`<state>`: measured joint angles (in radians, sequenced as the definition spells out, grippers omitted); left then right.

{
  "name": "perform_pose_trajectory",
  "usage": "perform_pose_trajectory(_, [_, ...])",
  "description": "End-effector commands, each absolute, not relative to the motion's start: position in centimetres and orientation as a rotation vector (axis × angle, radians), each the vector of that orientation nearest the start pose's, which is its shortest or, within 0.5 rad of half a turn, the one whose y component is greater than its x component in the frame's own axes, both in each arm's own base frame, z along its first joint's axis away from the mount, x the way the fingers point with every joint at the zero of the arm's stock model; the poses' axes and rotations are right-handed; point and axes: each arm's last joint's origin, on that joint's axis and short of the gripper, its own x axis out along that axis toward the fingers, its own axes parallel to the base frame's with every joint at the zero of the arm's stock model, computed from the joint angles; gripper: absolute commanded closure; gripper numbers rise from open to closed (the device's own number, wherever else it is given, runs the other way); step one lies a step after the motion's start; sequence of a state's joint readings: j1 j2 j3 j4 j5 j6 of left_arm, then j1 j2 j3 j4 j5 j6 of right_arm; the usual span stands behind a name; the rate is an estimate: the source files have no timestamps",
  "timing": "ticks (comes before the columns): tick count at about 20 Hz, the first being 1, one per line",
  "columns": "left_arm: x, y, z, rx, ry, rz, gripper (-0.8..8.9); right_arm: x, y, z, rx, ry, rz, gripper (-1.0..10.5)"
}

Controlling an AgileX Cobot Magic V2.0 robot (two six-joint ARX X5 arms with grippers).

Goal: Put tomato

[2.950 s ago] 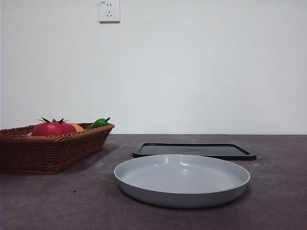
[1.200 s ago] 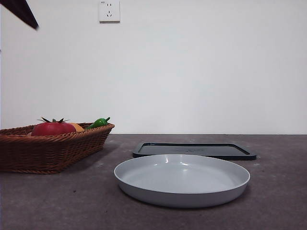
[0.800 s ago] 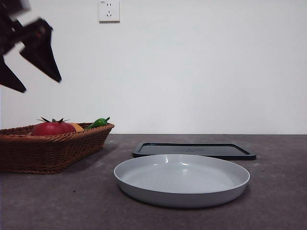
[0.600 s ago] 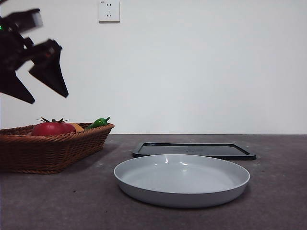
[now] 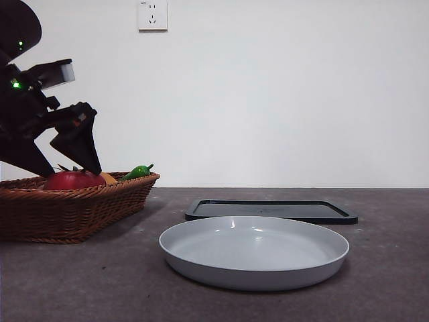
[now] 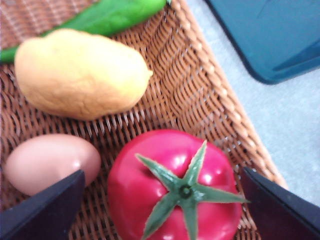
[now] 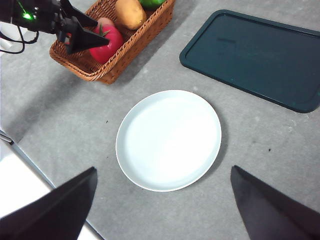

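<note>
— 2 grippers on the list; what is the first entry?

— Left gripper (image 5: pixel 67 164): low over the wicker basket (image 5: pixel 80 208), jaws spread wide, 1 tip on each side of the tomato (image 5: pixel 72 180) and just above it, not gripping. In the left wrist view the same gripper (image 6: pixel 165 200) shows 1 jaw at either bottom corner with the tomato (image 6: pixel 172 187) between them.

— Where is the tomato logged?

— Inside the basket (image 6: pixel 200 95), close against its wall nearest the tray, green calyx up. From the tomato in the right wrist view, the rest of the basket's contents run toward 1 o'clock.

— Other basket contents?

— 1 pale egg (image 6: pixel 50 162) just beside the tomato; 1 yellow potato-like piece (image 6: pixel 80 75) beyond them; 1 green pepper (image 6: pixel 105 17) against the far wall. In the front view the pepper (image 5: pixel 137 172) pokes over the rim.

— Table items?

— 1 white round plate (image 7: pixel 168 140), at 5 o'clock from the basket (image 7: pixel 110 50) in the right wrist view, apart from it. 1 dark rectangular tray (image 7: pixel 255 57), at 1 o'clock from the plate. In the front view the plate (image 5: pixel 255 251) sits in front of the tray (image 5: pixel 271 210).

— Second gripper?

— Right gripper (image 7: pixel 162 210): high above the table, jaws wide apart, holding nothing.

— Wall?

— 1 socket (image 5: pixel 153 15) above.
</note>
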<state>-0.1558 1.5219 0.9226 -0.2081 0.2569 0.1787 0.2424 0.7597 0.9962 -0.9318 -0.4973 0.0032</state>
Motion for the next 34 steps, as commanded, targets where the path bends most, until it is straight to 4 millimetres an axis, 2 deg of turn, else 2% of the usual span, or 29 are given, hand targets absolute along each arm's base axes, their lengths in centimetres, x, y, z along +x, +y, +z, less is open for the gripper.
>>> perform_pose_trajectory(1, [31.2, -5.8, 20.5, 0.142, 0.779, -0.468, 3.12, 11.7, 4.4, 34.7, 0.080, 0.683, 0.717, 5.2])
perform_pose_trajectory(8, [31.3, -6.1, 19.8, 0.144, 0.804, -0.479, 3.34, 11.7, 4.4, 34.7, 0.080, 0.683, 0.717, 5.2])
perform_pose_trajectory(11, [31.2, -6.1, 19.8, 0.139, 0.816, -0.478, 5.13, 11.7, 4.4, 34.7, 0.080, 0.683, 0.717, 5.2])
perform_pose_trajectory(15, [31.1, -6.1, 20.2, 0.127, 0.805, -0.472, 5.15, 11.7, 4.4, 34.7, 0.080, 0.683, 0.717, 5.2])
perform_pose_trajectory(19, [30.3, -6.0, 22.8, 0.105, 0.720, -0.462, 5.15, 11.7, 4.4, 34.7, 0.080, 0.683, 0.717, 5.2])
perform_pose_trajectory(22, [28.7, -6.7, 26.1, 0.075, 0.609, -0.511, 5.15, 11.7, 4.4, 34.7, 0.080, 0.683, 0.717, 5.2])
perform_pose_trajectory(24, [27.3, -7.7, 27.8, 0.074, 0.549, -0.595, 5.15, 11.7, 4.4, 34.7, 0.080, 0.682, 0.717, 5.2])
perform_pose_trajectory(27, [25.4, -10.2, 29.2, 0.078, 0.502, -0.702, 5.15, 11.7, 4.4, 34.7, 0.080, 0.683, 0.717, 5.2])
perform_pose_trajectory(31, [23.9, -14.7, 28.8, 0.122, 0.494, -0.867, 5.15, 11.7, 4.4, 34.7, 0.080, 0.683, 0.717, 5.2])
perform_pose_trajectory(34, [23.5, -17.9, 27.4, 0.150, 0.504, -0.964, 5.15, 11.7, 4.4, 34.7, 0.080, 0.683, 0.717, 5.2])
